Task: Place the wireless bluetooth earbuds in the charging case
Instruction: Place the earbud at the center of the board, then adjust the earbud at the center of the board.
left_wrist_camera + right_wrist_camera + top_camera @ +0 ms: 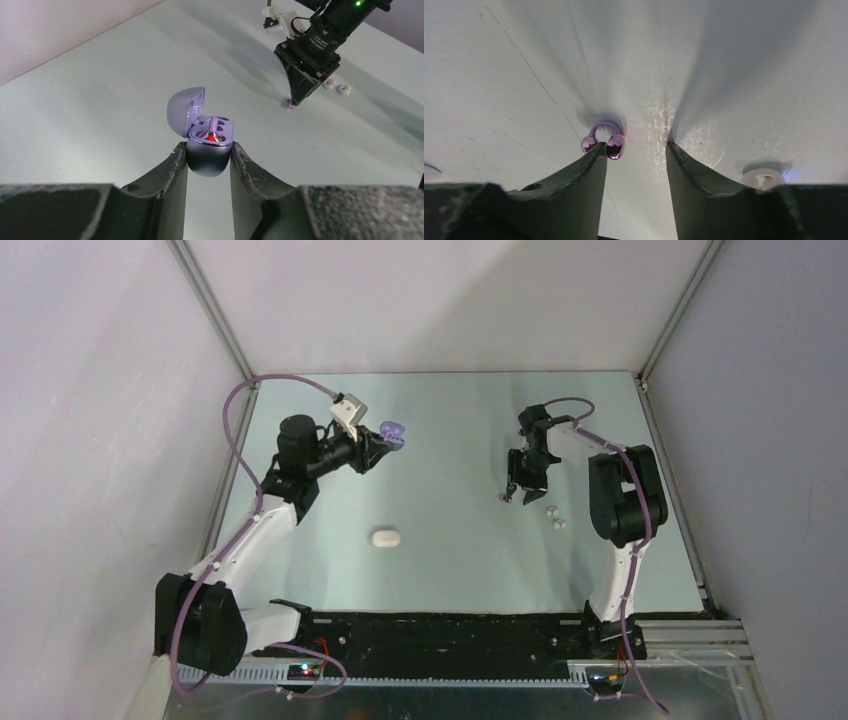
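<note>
My left gripper (207,146) is shut on the base of an open purple charging case (210,157) and holds it above the table, lid (184,107) tipped back. A purple piece with a red light (212,136) lies in its tray. In the top view the case (393,428) is at the back left. My right gripper (635,145) is open and down at the table. Its left fingertip (596,152) touches a purple earbud (605,140), which lies outside the gap. That bud also shows in the top view (505,498). Two white earbuds (551,510) (560,524) lie just right of that gripper (520,496).
A closed white case (386,537) lies on the table in the middle, nearer the arm bases. One white earbud (764,177) sits right beside my right gripper's right finger. Grey walls enclose the table on three sides.
</note>
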